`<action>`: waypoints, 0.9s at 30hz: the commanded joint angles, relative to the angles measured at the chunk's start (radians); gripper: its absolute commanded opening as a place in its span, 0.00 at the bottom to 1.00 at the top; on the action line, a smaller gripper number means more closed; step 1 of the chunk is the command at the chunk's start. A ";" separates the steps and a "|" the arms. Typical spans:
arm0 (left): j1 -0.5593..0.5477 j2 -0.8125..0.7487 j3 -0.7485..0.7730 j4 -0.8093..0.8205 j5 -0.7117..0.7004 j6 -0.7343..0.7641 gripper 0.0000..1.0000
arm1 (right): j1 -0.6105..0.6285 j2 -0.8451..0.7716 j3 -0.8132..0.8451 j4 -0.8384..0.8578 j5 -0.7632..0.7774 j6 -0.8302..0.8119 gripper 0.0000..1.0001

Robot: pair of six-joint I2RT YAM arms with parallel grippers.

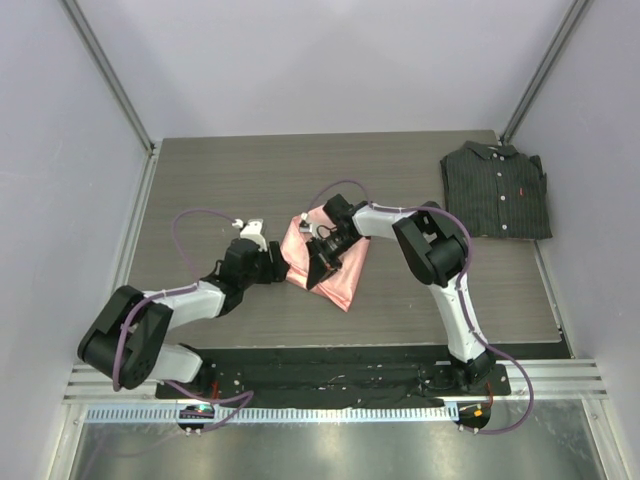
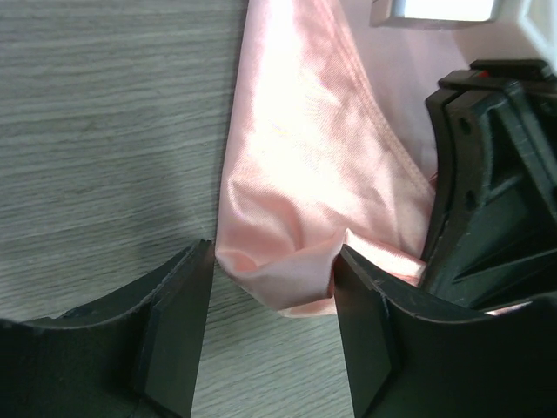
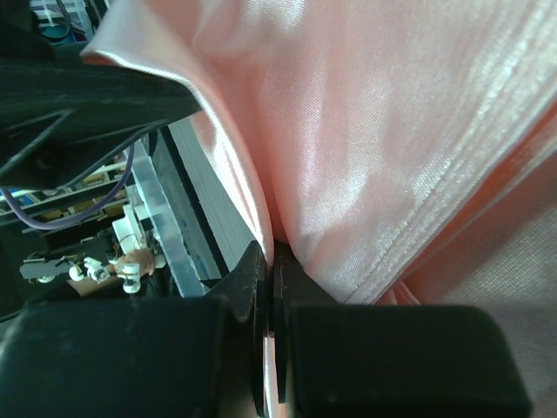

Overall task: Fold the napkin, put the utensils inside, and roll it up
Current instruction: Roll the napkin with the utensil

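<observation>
The salmon-pink napkin (image 1: pixel 345 275) lies folded and partly bunched at the table's middle. My left gripper (image 1: pixel 278 262) comes at its left edge. In the left wrist view that gripper (image 2: pixel 271 261) stands open, its fingertips either side of a puffed fold of the napkin (image 2: pixel 305 174), the cloth loose between them. My right gripper (image 1: pixel 320 268) is at the napkin's front left edge. Its jaws (image 3: pixel 272 257) are shut on a thin edge of the napkin (image 3: pixel 392 131), which drapes up and away from them. The utensils are out of view.
A dark pinstriped folded shirt (image 1: pixel 497 190) lies at the table's back right corner. The two grippers are close together over the napkin; the right gripper's black body (image 2: pixel 496 174) fills the right side of the left wrist view. Grey walls enclose the table.
</observation>
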 commanded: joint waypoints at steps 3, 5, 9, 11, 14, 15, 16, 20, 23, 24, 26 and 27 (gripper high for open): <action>-0.004 0.030 0.034 0.069 -0.020 0.026 0.57 | -0.023 0.073 0.006 -0.028 0.104 -0.045 0.01; -0.004 0.038 0.037 0.073 -0.031 0.026 0.56 | -0.026 0.084 0.012 -0.036 0.094 -0.048 0.01; -0.004 0.061 0.051 0.061 -0.042 0.029 0.50 | -0.028 0.096 0.023 -0.047 0.084 -0.059 0.01; -0.004 0.067 0.054 0.053 -0.062 0.028 0.45 | -0.028 0.099 0.021 -0.053 0.083 -0.060 0.01; -0.004 0.066 0.056 0.047 -0.077 0.032 0.45 | -0.028 0.103 0.021 -0.057 0.080 -0.065 0.01; -0.004 0.066 0.056 0.050 -0.075 0.034 0.48 | -0.028 0.103 0.021 -0.057 0.080 -0.065 0.01; -0.005 0.070 0.057 0.052 -0.074 0.035 0.50 | -0.028 0.105 0.021 -0.059 0.078 -0.065 0.01; -0.004 0.078 0.060 0.052 -0.083 0.038 0.51 | -0.028 0.105 0.020 -0.064 0.077 -0.065 0.01; -0.005 0.076 0.057 0.052 -0.095 0.037 0.50 | -0.028 0.105 0.020 -0.067 0.077 -0.065 0.01; -0.004 0.073 0.053 0.052 -0.111 0.035 0.50 | -0.030 0.103 0.020 -0.067 0.077 -0.065 0.01; -0.004 0.057 0.045 0.059 -0.129 0.031 0.49 | -0.030 0.107 0.021 -0.067 0.075 -0.065 0.01; -0.004 0.049 0.028 0.070 -0.141 0.029 0.49 | -0.030 0.107 0.021 -0.067 0.072 -0.065 0.01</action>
